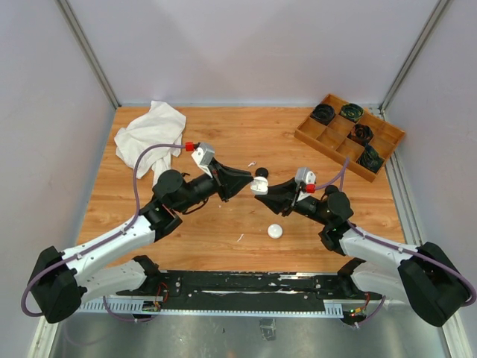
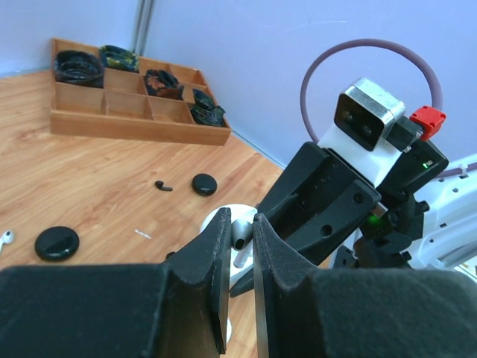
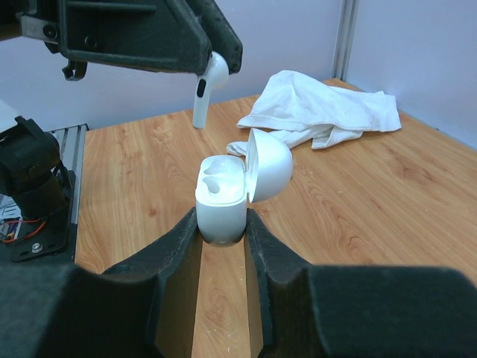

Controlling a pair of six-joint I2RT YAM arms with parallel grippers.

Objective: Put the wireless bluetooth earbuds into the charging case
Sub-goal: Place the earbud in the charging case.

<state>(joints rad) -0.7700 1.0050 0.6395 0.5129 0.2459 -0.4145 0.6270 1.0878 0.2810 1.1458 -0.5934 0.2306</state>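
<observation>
My right gripper [image 3: 222, 220] is shut on the base of a white charging case [image 3: 221, 195], held upright above the table with its lid [image 3: 270, 165] hinged open. Both sockets look empty. My left gripper [image 2: 240, 220] is shut on a white earbud [image 2: 243, 233] by its head. In the right wrist view that earbud [image 3: 206, 91] hangs stem down, above and slightly left of the case. The two grippers meet mid-table, left gripper [image 1: 248, 183] against right gripper [image 1: 261, 189]. A black earbud [image 2: 163, 186] and another white earbud [image 2: 6, 239] lie on the wood.
A wooden compartment tray [image 1: 337, 140] with dark coiled items sits at the back right. A crumpled white cloth [image 1: 153, 134] lies at the back left. Two black round pucks [image 2: 57, 242] [image 2: 204, 184] rest on the table, and a small white round object [image 1: 275, 231] lies near the front.
</observation>
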